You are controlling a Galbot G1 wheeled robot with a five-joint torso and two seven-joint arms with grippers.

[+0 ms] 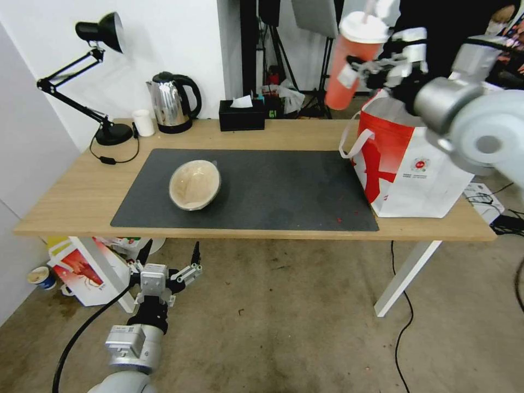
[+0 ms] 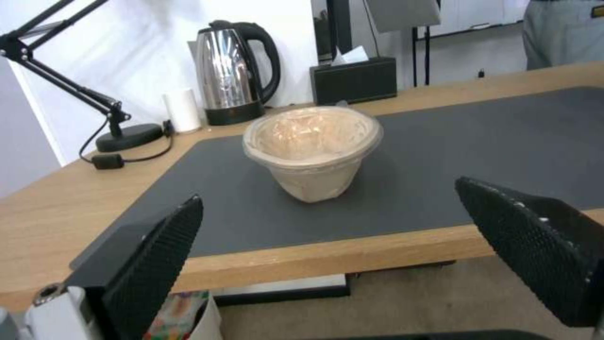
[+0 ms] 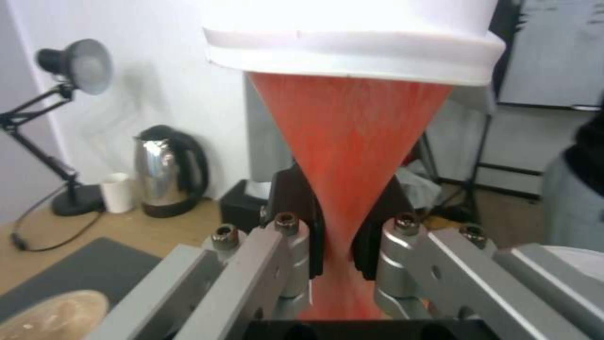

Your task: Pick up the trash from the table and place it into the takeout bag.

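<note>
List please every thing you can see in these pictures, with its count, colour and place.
red drink cup: 1, red with white lid, held in the air above the takeout bag
takeout bag: 1, white and red, on the table's right end
tan paper bowl: 1, tan, on the mat, upright
mat: 1, dark grey, on the table
table: 1, light wood, white legs
kettle: 1, steel and black, back of table
small white cup: 1, beside the kettle
tissue box: 1, black, back of table
desk lamp: 1, black, table's left back corner
carton: 1, red and white, on the floor
right gripper: shut on the cup
left gripper: open, below the table's front edge
</note>
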